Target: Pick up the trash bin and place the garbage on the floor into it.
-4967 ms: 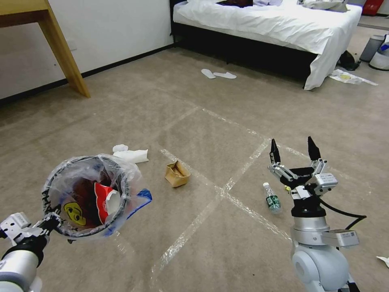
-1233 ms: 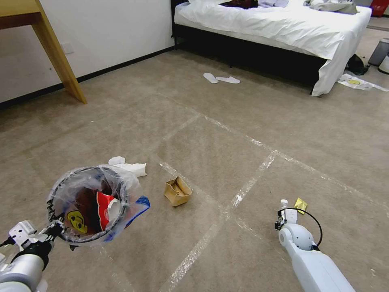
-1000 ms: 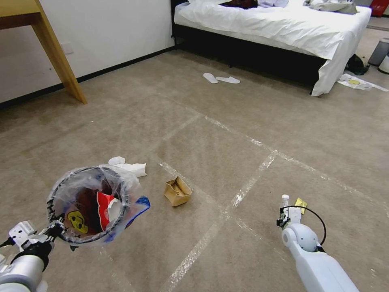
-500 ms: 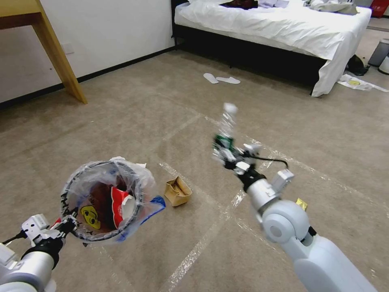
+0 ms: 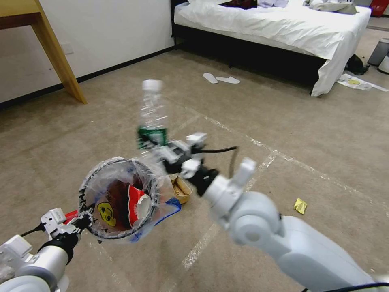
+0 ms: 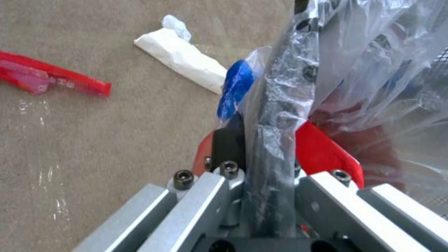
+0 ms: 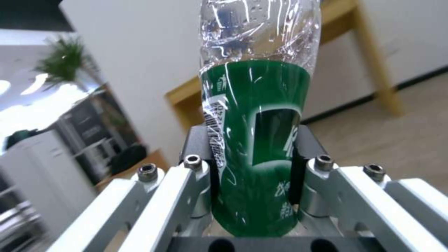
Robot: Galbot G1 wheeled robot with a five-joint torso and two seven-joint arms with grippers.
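The trash bin [image 5: 86, 190], black-rimmed with a clear liner and a yellow smiley mark, hangs above the carpet at lower left. My left gripper [image 5: 83, 221] is shut on its near rim, and the left wrist view shows the fingers [image 6: 261, 140] clamping rim and liner. My right gripper [image 5: 157, 149] is shut on the clear green-label bottle [image 5: 152, 111], held upright just beyond the bin's far rim. In the right wrist view the bottle [image 7: 257, 140] sits between both fingers. On the floor lie a brown cardboard box [image 5: 183, 190], a yellow scrap [image 5: 300, 205], a white tissue wad [image 6: 182, 59] and a red wrapper [image 6: 51, 77].
A bed [image 5: 275, 28] stands at the back, with white slippers [image 5: 221, 78] on the carpet before it. A wooden table leg [image 5: 60, 61] is at the far left. Grey bins [image 5: 381, 50] and a flat wrapper [image 5: 356, 83] lie at the far right.
My right arm has lifted the bottle off the floor and swung it left to just beyond the bin's far rim. The left arm has shifted the bin rightward.
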